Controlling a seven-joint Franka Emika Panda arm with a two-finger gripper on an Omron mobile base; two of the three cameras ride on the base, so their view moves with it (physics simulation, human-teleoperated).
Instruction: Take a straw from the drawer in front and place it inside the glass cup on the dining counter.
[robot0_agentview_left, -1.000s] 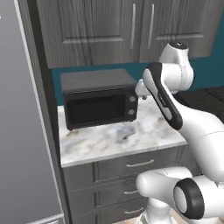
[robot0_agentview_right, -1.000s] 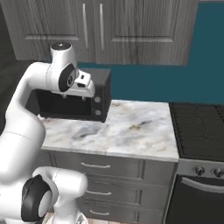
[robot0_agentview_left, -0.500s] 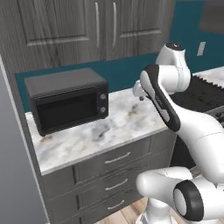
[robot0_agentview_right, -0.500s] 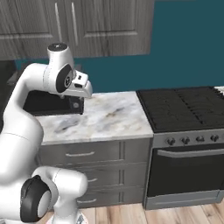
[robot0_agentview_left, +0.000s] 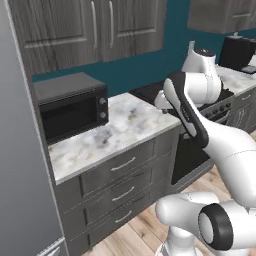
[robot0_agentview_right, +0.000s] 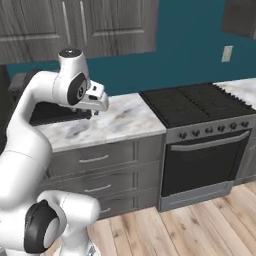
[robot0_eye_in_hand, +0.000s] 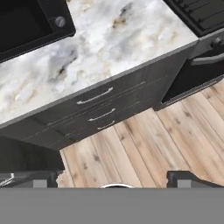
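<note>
The drawer (robot0_eye_in_hand: 97, 97), top of a closed stack of three, sits below and ahead of the claw (robot0_eye_in_hand: 113, 177) under the marble bench (robot0_eye_in_hand: 109, 48). The claw hangs above the wood floor (robot0_eye_in_hand: 144, 148), fingers spread wide, holding nothing.

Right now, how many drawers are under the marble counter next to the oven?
3, stacked below the marble counter: top drawer, middle drawer, bottom drawer. All are shut. The arm may hide others further left.

Evenly and softly lit, rendered; faint shadows under cabinets; slightly soft, perhaps low-resolution; no glare seen.
</note>
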